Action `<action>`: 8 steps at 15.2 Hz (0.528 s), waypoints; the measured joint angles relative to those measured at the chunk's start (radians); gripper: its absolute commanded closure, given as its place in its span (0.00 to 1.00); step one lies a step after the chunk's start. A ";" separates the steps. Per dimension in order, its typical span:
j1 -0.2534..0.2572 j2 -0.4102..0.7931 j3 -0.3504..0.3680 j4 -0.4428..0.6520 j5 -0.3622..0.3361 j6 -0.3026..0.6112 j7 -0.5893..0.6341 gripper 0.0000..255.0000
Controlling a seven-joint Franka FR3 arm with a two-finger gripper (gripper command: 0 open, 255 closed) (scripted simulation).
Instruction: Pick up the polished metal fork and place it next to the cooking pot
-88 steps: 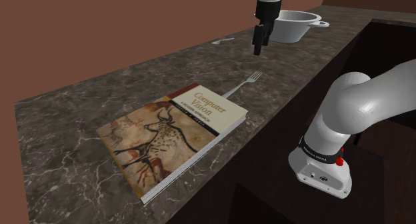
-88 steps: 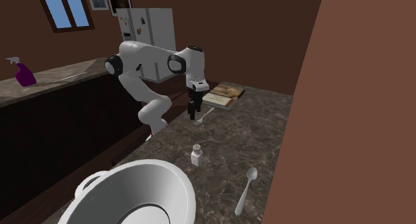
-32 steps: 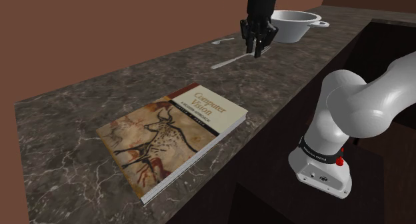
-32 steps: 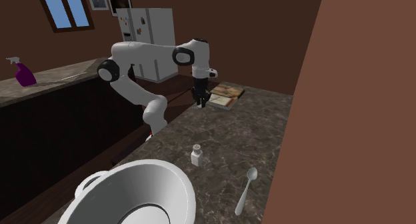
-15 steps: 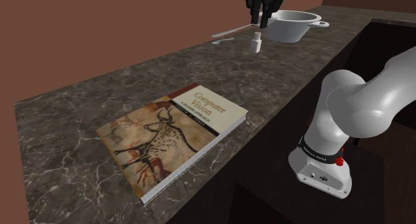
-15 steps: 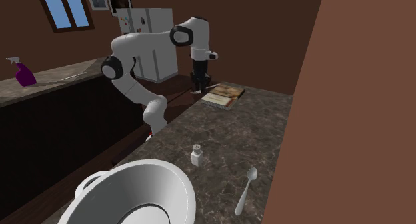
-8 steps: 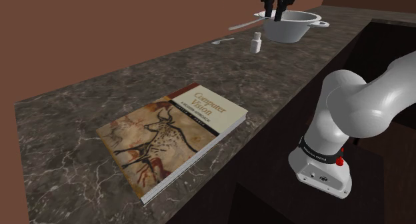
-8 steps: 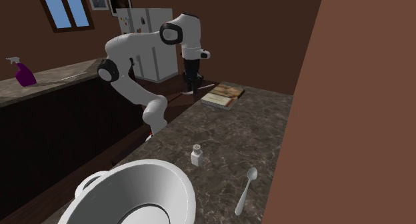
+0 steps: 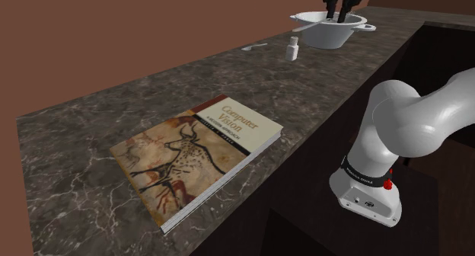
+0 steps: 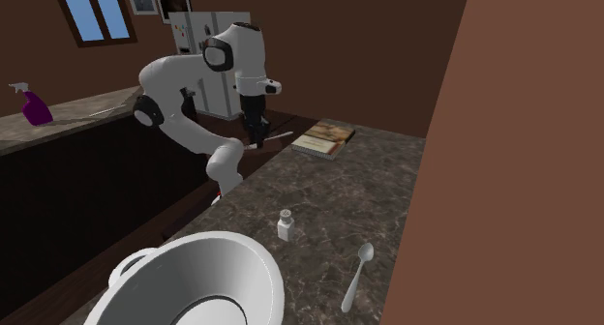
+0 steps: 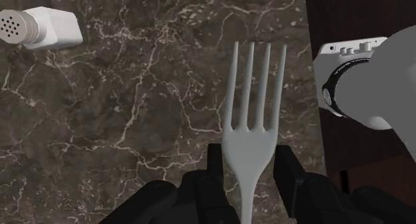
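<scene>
Pale grey fork (image 11: 250,133) is pinched by its handle between the black jaws, tines pointing away from the hand, fingers (image 11: 215,164) pressed against either side of the handle. Fork is held in the air above the dark marbled desk (image 9: 91,125), touching nothing else. In the shoulder view the jaws hang at the top of the frame, over the white two-handled pot (image 9: 329,33) at the far end of the desk. In the second exterior view the pot sits big in the foreground and the jaws are well apart from it, up over the far part of the desk near the book (image 9: 199,149). White shaker (image 11: 41,27) stands on the desk between pot and book, just beside the pot in the shoulder view. Spoon (image 10: 356,273) lies near the wall by the pot. White arm (image 10: 184,81) bends up from the stand, and its base (image 11: 360,83) shows beside the fork in the wrist view. Purple spray bottle (image 10: 34,105) stands on another counter, well apart.
</scene>
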 measured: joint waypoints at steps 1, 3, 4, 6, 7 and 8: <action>-0.004 -0.006 -0.021 0.010 -0.019 -0.010 -0.026 1.00; -0.012 -0.024 -0.053 0.024 -0.053 -0.029 -0.069 1.00; -0.016 -0.031 -0.074 0.028 -0.073 -0.033 -0.093 1.00; -0.023 -0.044 -0.111 0.043 -0.110 -0.046 -0.140 1.00; -0.025 -0.047 -0.128 0.056 -0.128 -0.055 -0.163 1.00; -0.025 -0.047 -0.145 0.070 -0.143 -0.061 -0.185 1.00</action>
